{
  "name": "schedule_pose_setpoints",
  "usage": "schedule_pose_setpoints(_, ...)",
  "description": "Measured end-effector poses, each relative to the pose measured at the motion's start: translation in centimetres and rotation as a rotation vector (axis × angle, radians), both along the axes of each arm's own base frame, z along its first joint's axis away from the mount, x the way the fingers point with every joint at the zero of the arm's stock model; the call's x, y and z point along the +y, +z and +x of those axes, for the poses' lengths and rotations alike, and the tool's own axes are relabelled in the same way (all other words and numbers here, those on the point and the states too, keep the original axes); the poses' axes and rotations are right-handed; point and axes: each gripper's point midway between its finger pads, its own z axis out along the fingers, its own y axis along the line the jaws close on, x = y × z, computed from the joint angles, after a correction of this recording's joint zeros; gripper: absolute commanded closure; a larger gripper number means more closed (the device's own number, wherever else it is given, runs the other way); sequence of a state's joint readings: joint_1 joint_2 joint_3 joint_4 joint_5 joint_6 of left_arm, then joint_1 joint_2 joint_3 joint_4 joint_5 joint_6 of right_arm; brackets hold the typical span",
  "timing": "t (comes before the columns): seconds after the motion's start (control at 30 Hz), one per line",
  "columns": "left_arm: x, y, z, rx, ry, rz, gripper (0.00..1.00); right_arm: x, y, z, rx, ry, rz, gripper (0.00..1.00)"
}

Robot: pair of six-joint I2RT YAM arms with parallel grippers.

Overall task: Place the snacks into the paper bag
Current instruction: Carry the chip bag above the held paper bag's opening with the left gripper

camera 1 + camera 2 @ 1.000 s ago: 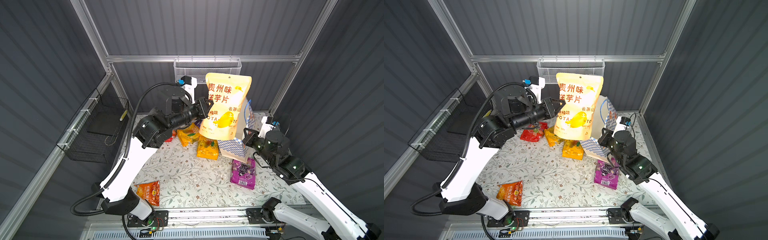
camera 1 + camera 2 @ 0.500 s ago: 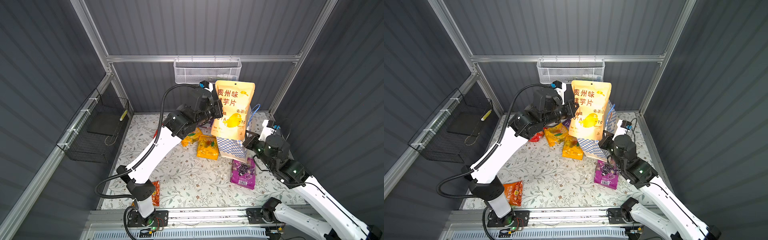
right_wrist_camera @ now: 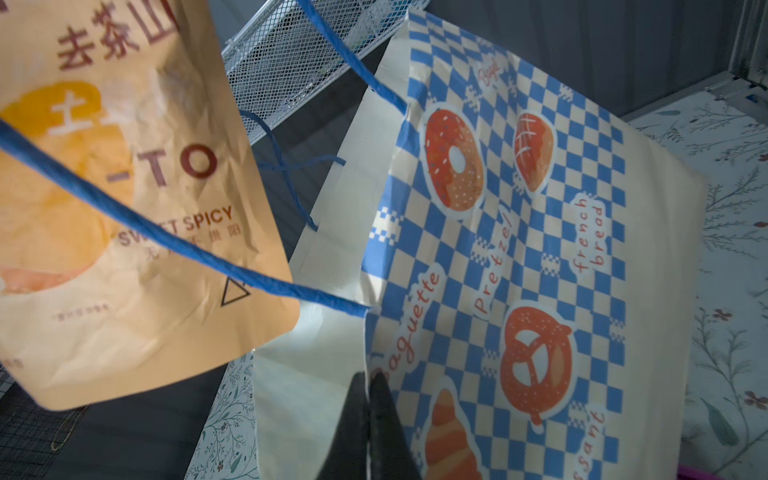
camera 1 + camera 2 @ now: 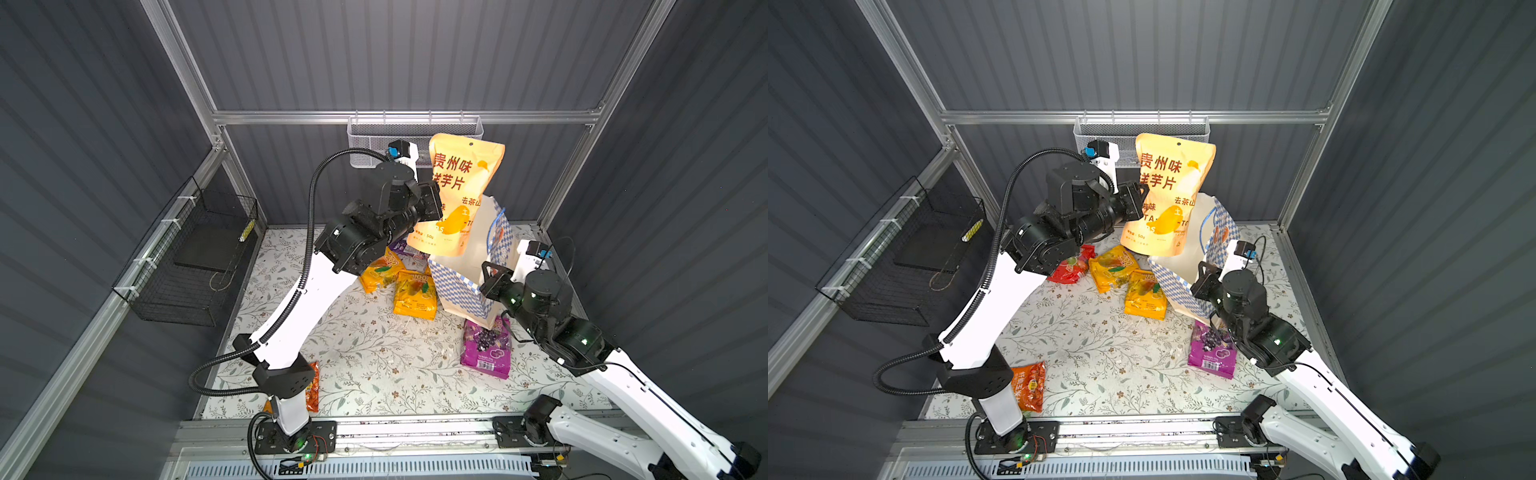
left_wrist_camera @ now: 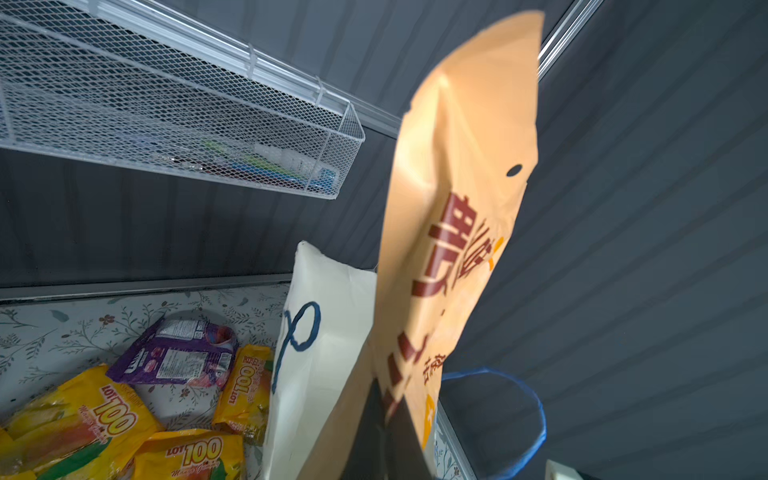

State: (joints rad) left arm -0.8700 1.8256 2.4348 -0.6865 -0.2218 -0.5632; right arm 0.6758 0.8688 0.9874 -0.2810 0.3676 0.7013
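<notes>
The large pale-orange pouch [image 4: 461, 195] with red Chinese characters hangs upright in the air, its lower end just over the mouth of the paper bag [image 4: 461, 286]. My left gripper [image 4: 434, 203] is shut on the pouch's side edge [image 5: 457, 208]. The cream bag with its blue checkered band [image 3: 519, 249] stands leaning at the back right. My right gripper [image 3: 368, 386] is shut on its rim. On the floral mat lie three yellow packets [image 4: 415, 293], a purple one [image 4: 486, 349], a red one [image 4: 1071, 266] and a dark orange one [image 4: 1030, 384]. Another purple packet [image 5: 178, 353] shows in the left wrist view.
A white mesh basket [image 4: 415, 133] hangs on the back wall right behind the pouch. A black wire basket [image 4: 195, 257] is fixed to the left wall. Aluminium posts and grey ribbed walls close in the mat on three sides.
My left arm has changed its pose while keeping the pouch over the bag; the pouch has risen a little and tilted since half a second ago. The right gripper still holds the bag's rim.
</notes>
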Motion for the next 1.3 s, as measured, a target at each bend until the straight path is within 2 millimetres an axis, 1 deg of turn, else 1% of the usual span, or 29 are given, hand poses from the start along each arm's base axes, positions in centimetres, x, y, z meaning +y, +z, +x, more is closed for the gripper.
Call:
schedule_pose_setpoints(0.07,-0.5,-0.6,0.4,0.005,-0.002,0.012,1.0,0.2,0.0,0.0,-0.003,0.004,-0.002,1.0)
schedule_pose_setpoints(0.13,-1.1,-1.9,0.6,0.027,-0.006,0.038,1.0,0.1,0.1,0.0,-0.006,0.001,-0.003,1.0)
schedule_pose_setpoints(0.23,-1.6,-4.5,0.6,0.073,-0.01,0.094,1.0,0.0,0.3,0.1,-0.016,-0.01,-0.003,1.0)
schedule_pose_setpoints(0.33,-1.7,-7.4,0.1,0.126,-0.003,0.162,1.0,0.0,0.6,0.2,-0.027,-0.015,0.0,1.0)
schedule_pose_setpoints(0.43,-1.5,-9.2,-0.5,0.164,0.014,0.217,1.0,0.2,0.7,0.3,-0.034,-0.019,-0.002,1.0)
schedule_pose_setpoints(0.5,-1.1,-9.6,-1.0,0.18,0.024,0.233,1.0,0.4,0.6,0.5,-0.035,-0.02,-0.005,1.0)
schedule_pose_setpoints(0.63,0.6,-9.7,-2.0,0.202,0.062,0.245,1.0,0.9,0.4,0.9,-0.038,-0.028,-0.01,1.0)
schedule_pose_setpoints(0.77,2.1,-9.3,-2.2,0.211,0.112,0.243,1.0,1.1,0.6,1.2,-0.052,-0.037,-0.003,1.0)
schedule_pose_setpoints(0.9,3.0,-10.1,-2.2,0.247,0.155,0.255,1.0,1.5,0.7,1.3,-0.062,-0.038,-0.004,1.0)
schedule_pose_setpoints(0.97,3.3,-10.8,-2.1,0.265,0.178,0.256,1.0,1.8,0.6,1.4,-0.064,-0.037,-0.007,1.0)
schedule_pose_setpoints(1.03,3.6,-12.2,-2.2,0.296,0.197,0.268,1.0,2.2,0.6,1.4,-0.066,-0.032,-0.011,1.0)
schedule_pose_setpoints(1.13,3.5,-13.4,-2.1,0.324,0.205,0.283,1.0,2.8,0.3,1.6,-0.066,-0.023,-0.018,1.0)
schedule_pose_setpoints(1.3,3.1,-13.9,-1.9,0.351,0.217,0.262,1.0,3.9,0.1,1.6,-0.072,0.0,-0.036,1.0)
